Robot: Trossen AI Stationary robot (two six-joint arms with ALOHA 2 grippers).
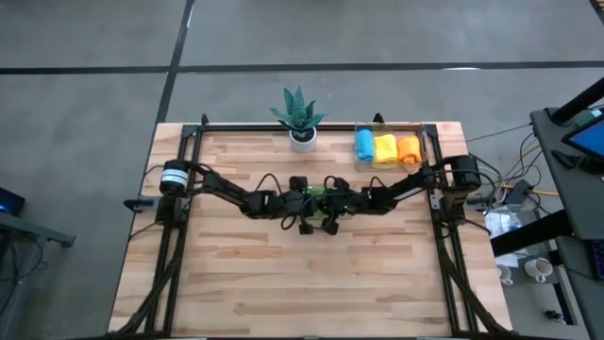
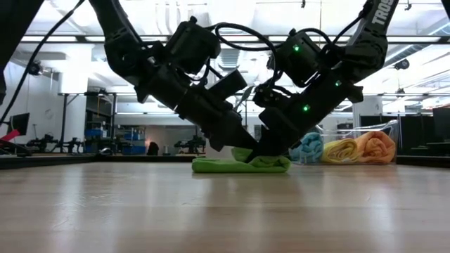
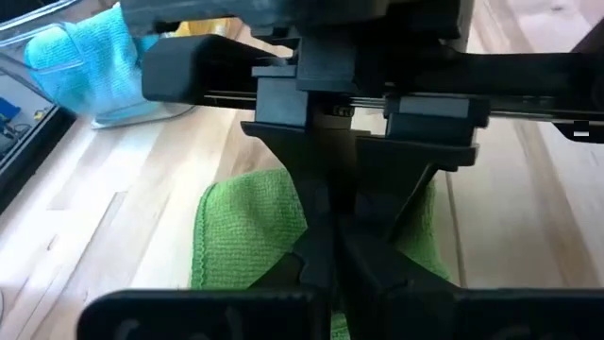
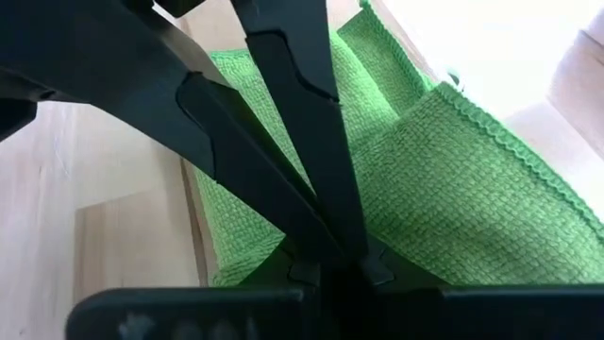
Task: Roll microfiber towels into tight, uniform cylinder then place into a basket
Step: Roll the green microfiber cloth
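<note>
A green towel (image 2: 239, 166) lies folded on the table's middle, its underside flat on the wood, with a small hump (image 2: 246, 154) raised between the grippers. It also shows in the high view (image 1: 326, 194). My left gripper (image 2: 235, 145) comes down on its left part, and my right gripper (image 2: 271, 153) on its right part. Both are shut on it. Blue, yellow and orange rolls (image 1: 385, 148) lie side by side in the clear basket (image 1: 423, 132) at the far right. My left gripper is shut on the green towel's top layer near its middle (image 3: 283, 222), slanting down from the table's left. The fingers (image 3: 316, 212) hide the place of contact. The towel lies on the table. My right gripper is shut on a raised fold of the towel (image 4: 406, 179), slanting down from the table's right. Its fingertips (image 4: 326, 227) hide the pinch. The fold lies over a lower layer, which rests on the table.
A green spiky plant in a white pot (image 1: 300, 121) stands at the far edge, left of the basket. The rolls show behind the grippers in the low view (image 2: 344, 149). Bare wood (image 1: 311, 274) lies toward the near edge.
</note>
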